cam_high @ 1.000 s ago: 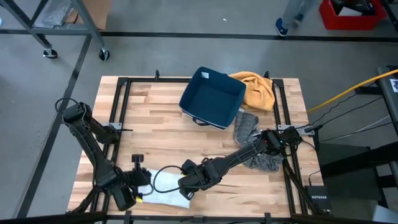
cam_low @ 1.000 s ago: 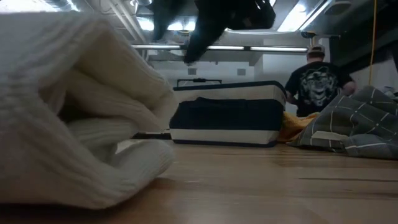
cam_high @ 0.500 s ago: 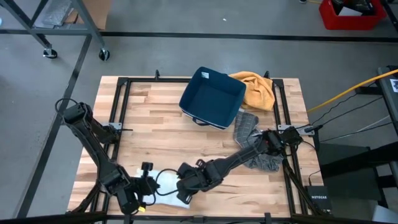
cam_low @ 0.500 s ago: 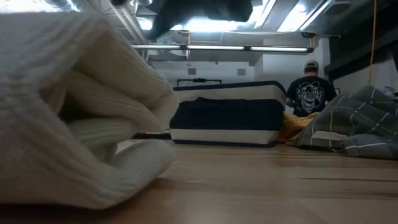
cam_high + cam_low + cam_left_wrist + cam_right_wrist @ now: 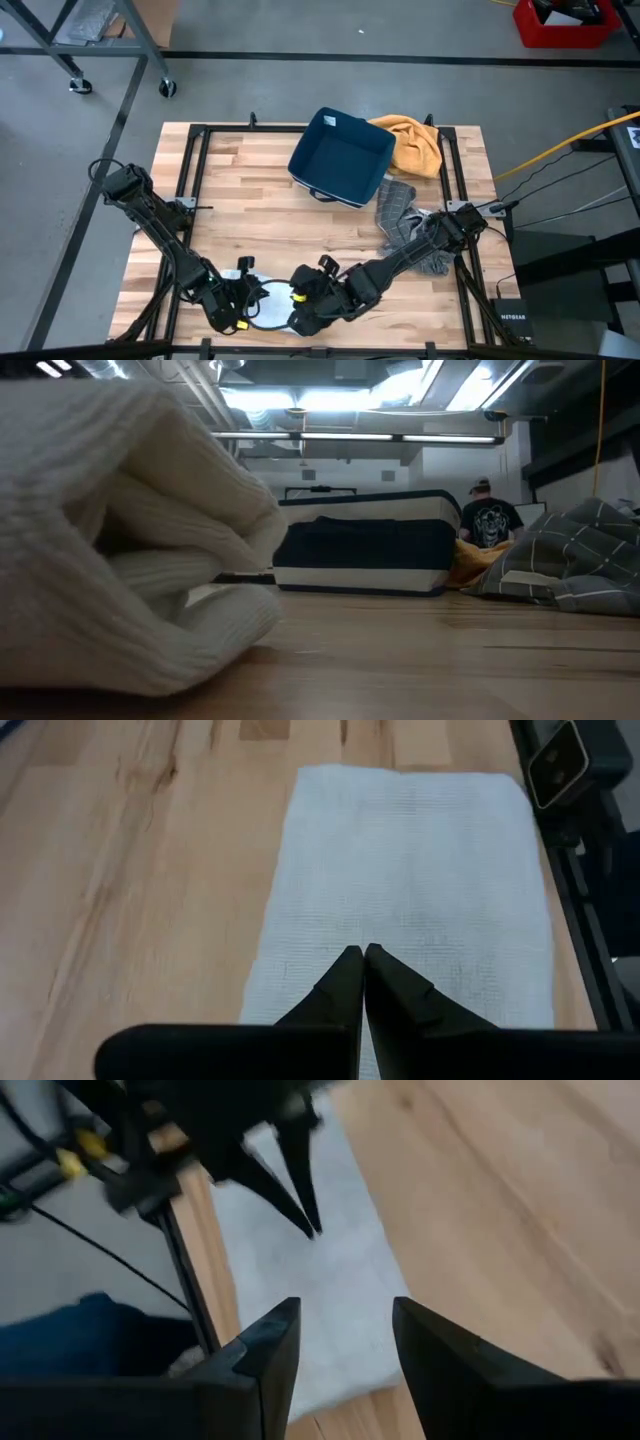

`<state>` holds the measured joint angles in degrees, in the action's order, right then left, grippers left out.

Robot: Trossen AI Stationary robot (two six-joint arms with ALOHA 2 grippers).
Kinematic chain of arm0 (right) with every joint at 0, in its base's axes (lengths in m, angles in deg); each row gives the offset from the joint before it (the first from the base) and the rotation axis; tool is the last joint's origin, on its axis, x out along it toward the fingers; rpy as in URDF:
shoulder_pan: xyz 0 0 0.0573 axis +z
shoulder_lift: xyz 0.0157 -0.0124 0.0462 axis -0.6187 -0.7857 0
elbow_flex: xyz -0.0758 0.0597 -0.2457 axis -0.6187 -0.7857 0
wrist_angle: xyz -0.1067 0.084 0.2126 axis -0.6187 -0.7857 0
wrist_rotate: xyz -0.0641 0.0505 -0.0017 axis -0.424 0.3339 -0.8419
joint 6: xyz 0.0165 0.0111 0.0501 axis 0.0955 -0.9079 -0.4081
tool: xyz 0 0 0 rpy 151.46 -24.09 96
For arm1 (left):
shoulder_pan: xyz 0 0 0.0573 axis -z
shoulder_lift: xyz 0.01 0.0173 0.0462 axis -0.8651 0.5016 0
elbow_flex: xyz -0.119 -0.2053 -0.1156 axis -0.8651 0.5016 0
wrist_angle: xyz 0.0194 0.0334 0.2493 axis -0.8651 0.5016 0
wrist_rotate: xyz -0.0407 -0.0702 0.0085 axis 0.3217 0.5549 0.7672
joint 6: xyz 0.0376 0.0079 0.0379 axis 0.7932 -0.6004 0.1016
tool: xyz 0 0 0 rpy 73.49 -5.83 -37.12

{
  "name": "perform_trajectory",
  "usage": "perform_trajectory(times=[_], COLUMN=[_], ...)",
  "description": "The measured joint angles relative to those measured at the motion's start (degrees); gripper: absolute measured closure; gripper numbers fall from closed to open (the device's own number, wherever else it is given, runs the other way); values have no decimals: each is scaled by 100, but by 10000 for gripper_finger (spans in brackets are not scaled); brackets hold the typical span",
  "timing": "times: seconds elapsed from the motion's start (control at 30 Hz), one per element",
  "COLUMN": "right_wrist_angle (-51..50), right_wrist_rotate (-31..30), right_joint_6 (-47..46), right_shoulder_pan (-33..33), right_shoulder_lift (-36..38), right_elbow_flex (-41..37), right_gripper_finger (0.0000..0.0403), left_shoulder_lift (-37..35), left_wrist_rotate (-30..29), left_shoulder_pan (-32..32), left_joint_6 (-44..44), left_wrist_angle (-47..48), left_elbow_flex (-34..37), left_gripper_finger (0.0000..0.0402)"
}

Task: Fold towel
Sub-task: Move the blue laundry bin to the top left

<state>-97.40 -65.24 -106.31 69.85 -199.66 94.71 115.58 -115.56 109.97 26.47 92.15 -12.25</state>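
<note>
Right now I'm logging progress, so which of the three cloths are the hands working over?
The white towel at the table's near edge, under both hands; the yellow cloth and grey checked cloth lie untouched farther back.

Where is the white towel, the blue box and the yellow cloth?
white towel [image 5: 410, 890]: left wrist view, middle of its flat top.
blue box [image 5: 343, 155]: high view, its inside floor.
yellow cloth [image 5: 415, 145]: high view, middle of the crumpled heap.
</note>
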Motion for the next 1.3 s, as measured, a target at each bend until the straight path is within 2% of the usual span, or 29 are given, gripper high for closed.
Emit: perform_trajectory(times=[0.27, 0.47, 0.57, 0.8, 0.97, 1.13, 1.3], right_wrist_angle=[-239, -592, -747, -1073, -1083, -1118, -1112], right_wrist_rotate=[-1266, -2493, -2922, -3014, -3009, -3236, -3511], right_joint_6=[5, 6, 4, -36, -46, -53, -64], right_shoulder_pan=[220, 166, 86, -194, -210, -74, 91], right_shoulder_lift=[317, 432, 441, 441, 472, 576, 666], right_elbow_flex=[4, 4, 4, 4, 4, 4, 4], right_gripper_finger=[237, 237, 237, 237, 237, 237, 237], left_shoulder_lift=[137, 254, 256, 256, 256, 256, 173], left_wrist_rotate=[17, 20, 15, -34, -595, -755, -1040], left_shoulder_pan=[-21, -145, -231, -300, -428, -952, -1733], left_joint_6=[24, 92, 95, 98, 523, 1061, 1793], left_wrist_angle=[-239, -258, -264, -257, -264, -642, -1673], left_elbow_flex=[7, 7, 7, 7, 7, 7, 7], left_gripper_finger=[396, 396, 396, 396, 396, 396, 396])
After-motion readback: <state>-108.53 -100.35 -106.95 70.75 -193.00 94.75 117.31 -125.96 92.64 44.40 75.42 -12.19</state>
